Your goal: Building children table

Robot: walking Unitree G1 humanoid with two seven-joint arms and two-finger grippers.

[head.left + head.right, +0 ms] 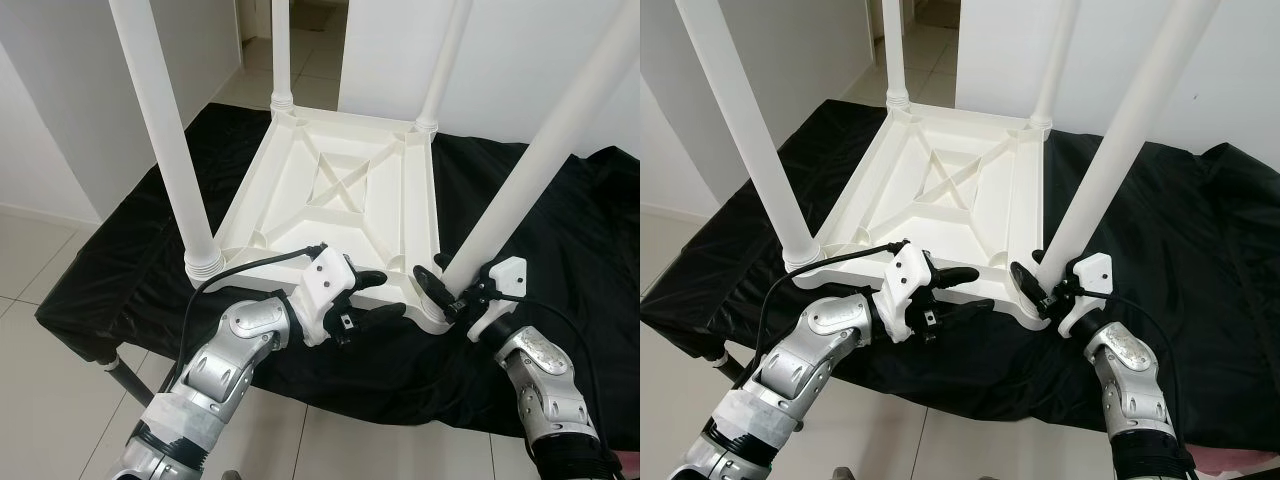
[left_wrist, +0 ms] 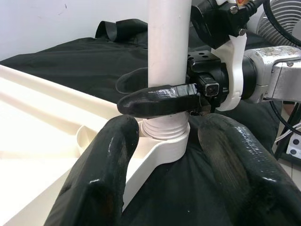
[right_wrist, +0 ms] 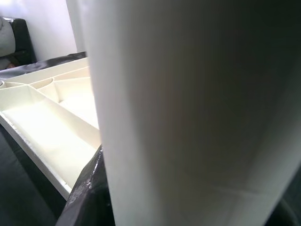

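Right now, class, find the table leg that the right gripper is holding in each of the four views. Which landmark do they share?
Left eye view: the leg runs from lower centre to upper right.
Right eye view: the leg sits right of centre.
Left wrist view: upright at top centre, right gripper around it.
Right wrist view: up close.
Shared landmark: the tabletop, upside down.

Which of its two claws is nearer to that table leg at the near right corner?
The right. The right gripper is clamped around the near right table leg just above its socket; the left gripper sits open beside it, along the upturned tabletop edge.
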